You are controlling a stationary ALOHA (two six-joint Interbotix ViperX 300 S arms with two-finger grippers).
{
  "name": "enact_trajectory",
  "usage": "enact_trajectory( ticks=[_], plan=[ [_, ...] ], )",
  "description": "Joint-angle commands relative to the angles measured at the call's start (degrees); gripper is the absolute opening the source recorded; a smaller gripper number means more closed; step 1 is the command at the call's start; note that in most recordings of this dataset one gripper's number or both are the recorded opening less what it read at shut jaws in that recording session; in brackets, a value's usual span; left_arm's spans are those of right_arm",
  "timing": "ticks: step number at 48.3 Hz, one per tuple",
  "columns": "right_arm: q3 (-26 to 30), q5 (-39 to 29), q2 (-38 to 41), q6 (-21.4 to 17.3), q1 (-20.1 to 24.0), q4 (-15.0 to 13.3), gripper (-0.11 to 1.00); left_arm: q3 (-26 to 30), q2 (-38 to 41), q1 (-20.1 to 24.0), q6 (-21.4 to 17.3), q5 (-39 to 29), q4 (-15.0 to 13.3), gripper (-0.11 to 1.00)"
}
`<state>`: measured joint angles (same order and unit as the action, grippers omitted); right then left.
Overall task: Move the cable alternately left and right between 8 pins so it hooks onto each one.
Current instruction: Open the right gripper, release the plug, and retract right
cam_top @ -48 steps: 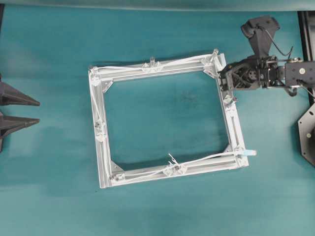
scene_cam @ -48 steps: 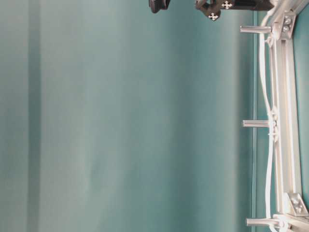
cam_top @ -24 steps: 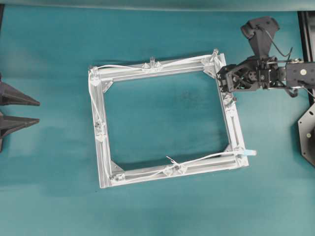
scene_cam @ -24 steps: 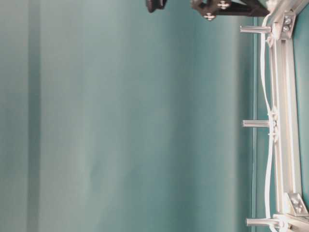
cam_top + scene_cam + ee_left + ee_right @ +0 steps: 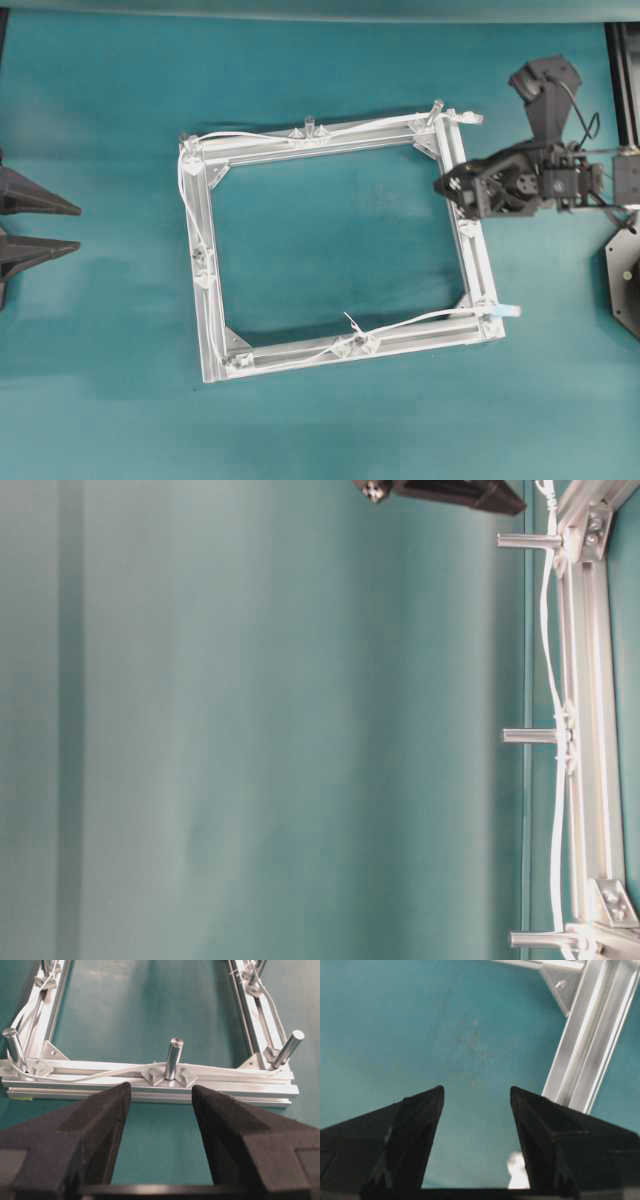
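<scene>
The square silver frame (image 5: 206, 300) lies mid-table with the pins upright round it, such as one at its top middle (image 5: 309, 123). The white cable (image 5: 262, 135) starts at its plug (image 5: 510, 311) by the bottom right corner. It runs along the bottom bar, up the left side and along the top, and its loose end lies by the top right corner. My right gripper (image 5: 443, 186) hovers open over the right bar, holding nothing (image 5: 476, 1091). My left gripper (image 5: 78, 227) rests open at the left edge, facing a pin (image 5: 174, 1057) and the cable (image 5: 100, 1074).
The teal cloth (image 5: 330, 420) covers the table all round the frame. Black arm mounts (image 5: 625, 270) stand at the right edge. In the table-level view, three pins (image 5: 530, 736) stick out from the frame with the cable (image 5: 548, 660) beside them. A blurred white patch (image 5: 518, 1170) shows low between the right jaws.
The right gripper opened wider and moved from the top right corner down along the right bar. The cable's end now lies loose by that corner. The left arm stayed still.
</scene>
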<state>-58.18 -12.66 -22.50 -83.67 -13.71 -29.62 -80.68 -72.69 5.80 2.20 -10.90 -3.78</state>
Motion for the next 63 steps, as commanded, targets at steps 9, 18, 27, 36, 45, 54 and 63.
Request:
enact_trajectory(
  ticks=[9, 18, 27, 36, 45, 54, 63],
  plan=[
    [-3.3, -6.3, -12.7, 2.2, 0.0, -1.4, 0.6, 0.6, 0.4, -0.3, 0.4, 0.6, 0.2, 0.54],
    [-8.0, -4.3, -25.5, 7.5, 0.1, -2.5, 0.6, 0.6, 0.4, -0.3, 0.4, 0.6, 0.3, 0.54],
    [-11.1, -1.0, -34.4, 13.0, 0.1, -2.5, 0.6, 0.6, 0.4, -0.3, 0.4, 0.6, 0.2, 0.54],
    [-12.7, 5.5, -37.0, 22.6, 1.3, -4.6, 0.6, 0.6, 0.4, -0.3, 0.4, 0.6, 0.3, 0.54],
    [-13.6, 13.5, -37.5, 31.4, 1.8, -6.5, 0.6, 0.6, 0.4, -0.3, 0.4, 0.5, 0.2, 0.54],
    [-15.9, 17.6, -39.9, 34.1, 1.8, -6.9, 0.6, 0.6, 0.4, -0.3, 0.4, 0.6, 0.2, 0.54],
    [-19.2, 20.1, -45.2, 34.5, 2.1, -9.1, 0.6, 0.6, 0.4, -0.3, 0.4, 0.5, 0.2, 0.54]
  ],
)
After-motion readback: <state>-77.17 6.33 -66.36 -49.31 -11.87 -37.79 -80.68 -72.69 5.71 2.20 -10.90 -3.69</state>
